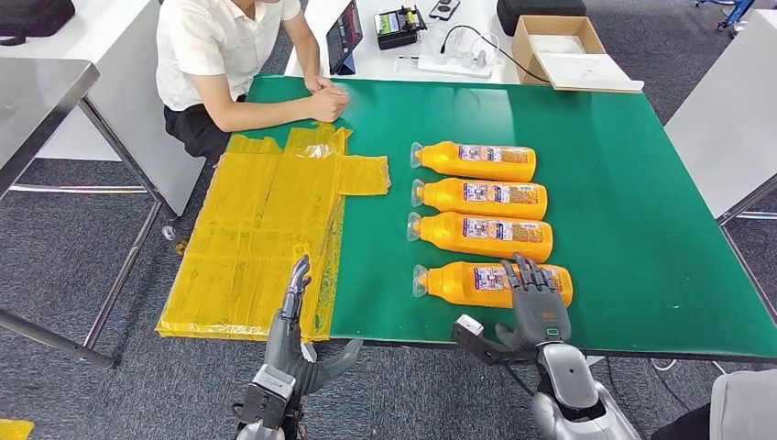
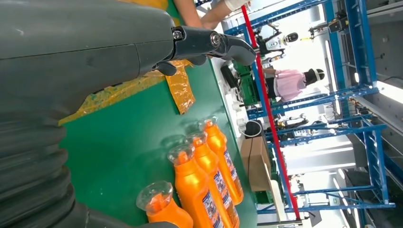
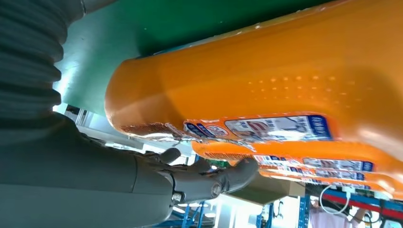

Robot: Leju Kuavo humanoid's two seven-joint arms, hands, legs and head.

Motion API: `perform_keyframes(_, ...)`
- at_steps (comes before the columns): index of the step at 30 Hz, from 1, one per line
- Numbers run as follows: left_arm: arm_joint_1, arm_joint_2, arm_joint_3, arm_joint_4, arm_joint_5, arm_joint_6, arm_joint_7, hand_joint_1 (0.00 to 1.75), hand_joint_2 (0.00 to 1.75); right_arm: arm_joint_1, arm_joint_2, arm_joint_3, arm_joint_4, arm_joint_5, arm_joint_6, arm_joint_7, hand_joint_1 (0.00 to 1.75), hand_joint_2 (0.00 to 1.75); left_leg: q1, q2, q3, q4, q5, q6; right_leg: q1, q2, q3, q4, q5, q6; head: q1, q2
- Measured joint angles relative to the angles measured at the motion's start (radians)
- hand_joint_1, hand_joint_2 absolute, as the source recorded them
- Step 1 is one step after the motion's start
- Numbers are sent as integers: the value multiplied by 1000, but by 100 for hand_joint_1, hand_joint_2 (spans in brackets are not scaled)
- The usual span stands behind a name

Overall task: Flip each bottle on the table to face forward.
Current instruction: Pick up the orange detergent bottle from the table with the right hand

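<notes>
Several orange bottles lie side by side on the green table [image 1: 641,202], clear caps to the left, labels facing up. The nearest bottle [image 1: 463,282] lies close to the front edge; beyond it lie the second [image 1: 481,234], the third [image 1: 481,195] and the farthest [image 1: 476,160]. My right hand [image 1: 536,302] spreads its fingers over the base end of the nearest bottle [image 3: 266,80] without gripping it. My left hand [image 1: 295,335] hangs open at the table's front edge, fingers pointing up. The row of bottles [image 2: 199,190] also appears in the left wrist view.
A crinkled yellow plastic sheet [image 1: 266,229] covers the table's left part and overhangs the front edge. A person in a white shirt [image 1: 215,55] leans forearms on the far left corner. Behind stand a tablet [image 1: 344,37] and a cardboard box [image 1: 554,46].
</notes>
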Motion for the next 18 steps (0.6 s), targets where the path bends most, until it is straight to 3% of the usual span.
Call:
perform_keyframes(10,-6,0,-5,1,1,-21,0,0,175,-74,-12,-35,131,-17,-67,8,0,175,0,0,1,0,0,0,0,0,1,0,0,0,0,0)
perform_keyframes(18,-8,0,-8,1,-14,-43,17,0,175,-92,-11,-55,146,-4,-75,6,0,175,0,0,0,0,0,0,0,0,1,0,0,0,0,0)
